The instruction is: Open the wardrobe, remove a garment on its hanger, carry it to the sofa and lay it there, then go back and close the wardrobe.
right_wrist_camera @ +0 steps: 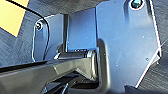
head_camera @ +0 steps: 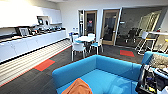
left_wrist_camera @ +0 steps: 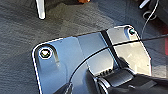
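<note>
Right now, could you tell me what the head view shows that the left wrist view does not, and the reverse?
Head view alone: the turquoise sofa with the orange garment lying on its seat, a round white table with white chairs, and a long white counter. Left wrist view alone: a white post standing on the floor, seen close. Both share the dark grey carpet.

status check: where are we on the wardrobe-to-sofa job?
Done, by the look of it: the orange garment lies on the seat of the blue sofa, so the carry and lay-down seem finished. In hand: nothing that I can make out; both wrist views look down on dark carpet. Left: going back to close the wardrobe.
</note>
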Motion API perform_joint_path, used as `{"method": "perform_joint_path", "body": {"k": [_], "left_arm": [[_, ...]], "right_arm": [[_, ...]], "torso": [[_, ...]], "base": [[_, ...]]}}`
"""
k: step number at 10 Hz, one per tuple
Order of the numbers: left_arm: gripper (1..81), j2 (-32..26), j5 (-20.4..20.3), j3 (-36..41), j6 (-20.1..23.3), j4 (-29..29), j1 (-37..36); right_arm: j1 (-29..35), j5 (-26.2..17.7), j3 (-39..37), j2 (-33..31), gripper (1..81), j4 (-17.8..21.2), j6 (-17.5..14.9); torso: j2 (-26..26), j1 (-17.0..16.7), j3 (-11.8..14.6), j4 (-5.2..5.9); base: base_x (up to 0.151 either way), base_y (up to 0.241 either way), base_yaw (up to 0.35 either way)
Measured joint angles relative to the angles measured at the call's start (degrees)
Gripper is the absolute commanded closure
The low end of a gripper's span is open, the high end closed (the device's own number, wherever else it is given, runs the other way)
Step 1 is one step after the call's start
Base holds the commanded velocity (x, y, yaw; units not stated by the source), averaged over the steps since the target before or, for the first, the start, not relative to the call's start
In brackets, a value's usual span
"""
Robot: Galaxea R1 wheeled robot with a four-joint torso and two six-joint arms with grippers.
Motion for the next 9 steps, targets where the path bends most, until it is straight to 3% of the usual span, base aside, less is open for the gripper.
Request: {"method": "perform_joint_path", "body": {"k": [9], "left_arm": [[1.0,-0.02,-0.10,-0.28,0.00,0.02,0.13]], "right_arm": [[-0.05,0.02,-0.30,0.17,1.0,0.00,0.00]], "torso": [[-0.02,0.00,-0.09,0.00]], "base": [[0.000,0.000,0.000]]}}
